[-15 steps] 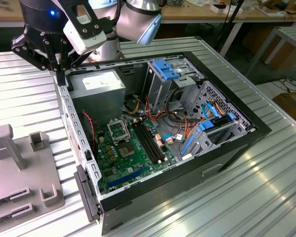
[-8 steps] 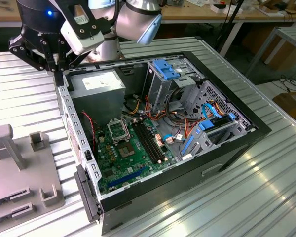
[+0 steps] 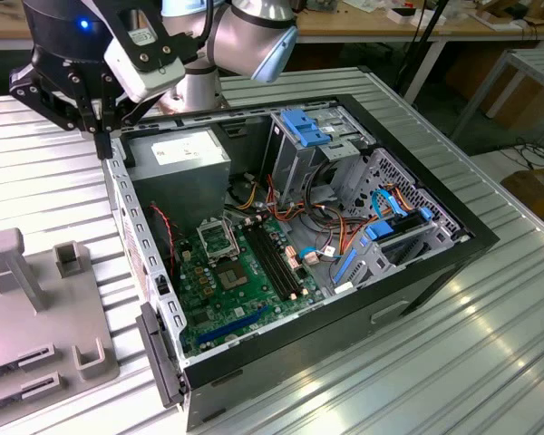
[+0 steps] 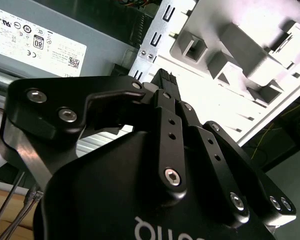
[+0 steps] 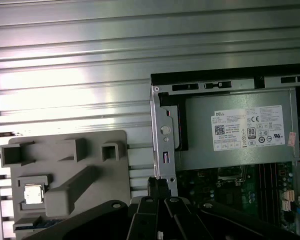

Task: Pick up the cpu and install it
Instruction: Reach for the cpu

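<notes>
Exterior view, left to right: a gray parts fixture (image 3: 36,317) with upright pegs and pockets sits on the ribbed metal table (image 3: 453,362), just beside the open PC case (image 3: 476,237). Next, the gripper (image 3: 101,140) hangs over the case's rear corner nearest the fixture, above the perforated side wall. Its fingers (image 5: 158,187) are clenched tip to tip. Inside the case: power supply (image 3: 177,156) against that wall, CPU socket (image 3: 216,240) in front of it on the green motherboard (image 3: 240,290), then black RAM slots (image 3: 276,263), a tangle of cables (image 3: 331,227), and the drive cage (image 3: 313,136) with blue latches toward the right. The CPU (image 5: 32,194) is a small square with a silvery lid. In the first wrist view it lies flat in a fixture pocket, outside the case and well apart from the socket, with the side wall between them.
</notes>
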